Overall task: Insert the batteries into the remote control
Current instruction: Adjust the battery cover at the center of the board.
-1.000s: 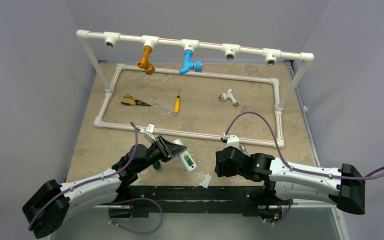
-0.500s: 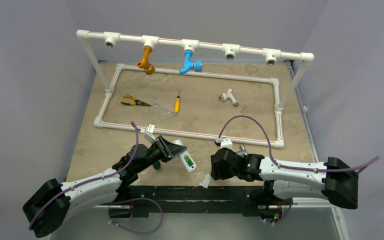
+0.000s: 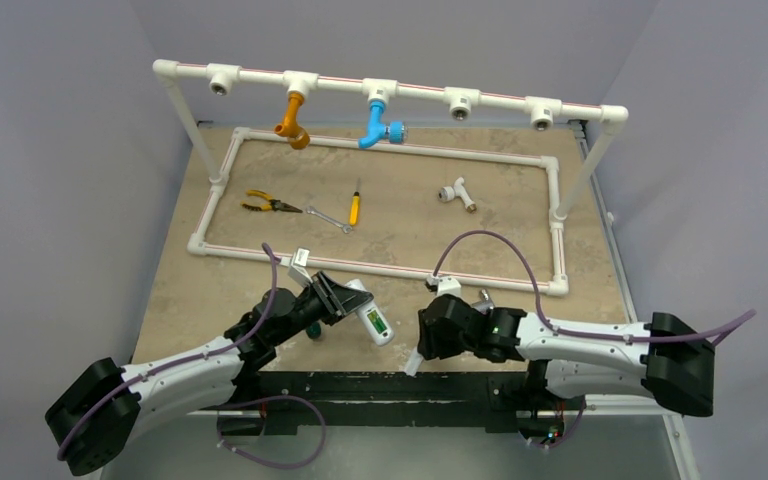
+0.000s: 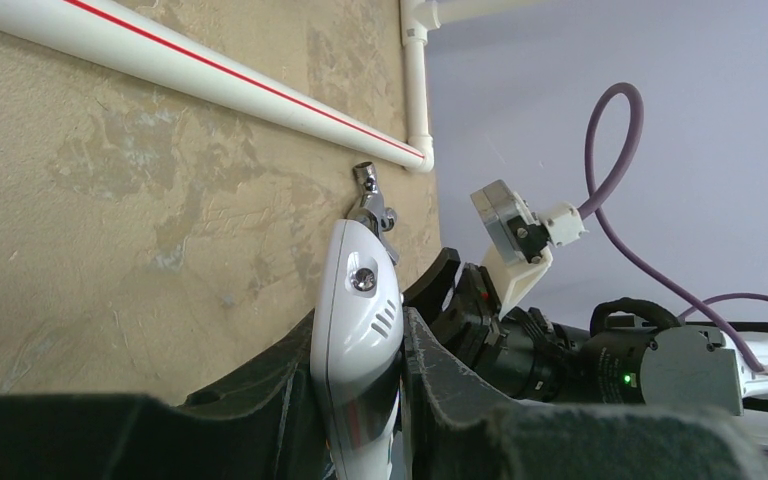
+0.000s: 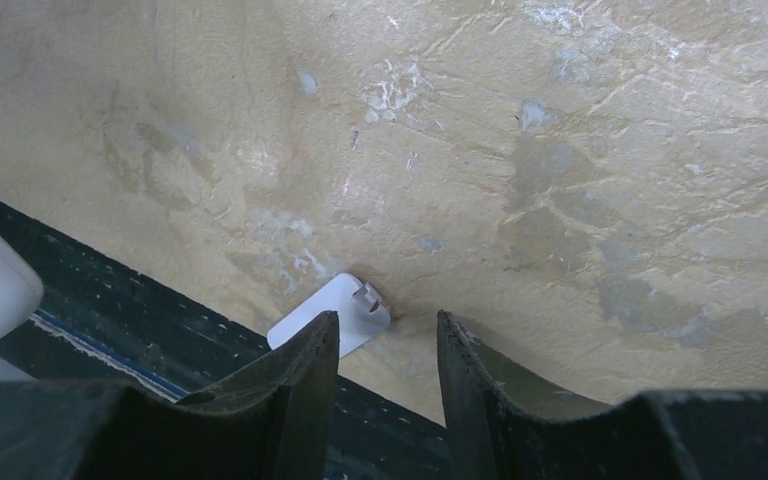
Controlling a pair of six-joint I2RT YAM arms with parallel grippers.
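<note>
My left gripper (image 3: 343,301) is shut on the white remote control (image 3: 371,317) and holds it tilted above the table near the front edge. A green battery (image 3: 372,321) shows in the remote's open back. In the left wrist view the remote (image 4: 360,300) sits edge-on between the fingers of the left gripper (image 4: 357,335). My right gripper (image 3: 421,346) is open and empty, low over the small flat white cover plate (image 3: 415,362). In the right wrist view the plate (image 5: 345,308) lies at the table's front edge, just ahead of the left finger of the right gripper (image 5: 387,325).
A dark-green-handled screwdriver (image 3: 313,328) lies under the left wrist. A small metal socket piece (image 4: 370,195) lies beyond the remote. A white pipe frame (image 3: 380,268) encloses pliers (image 3: 265,204), a wrench (image 3: 330,218), a yellow screwdriver (image 3: 355,207) and a white tee (image 3: 457,192).
My right gripper has moved left and toward the front edge, ending over the cover plate. The left arm and the remote have not moved.
</note>
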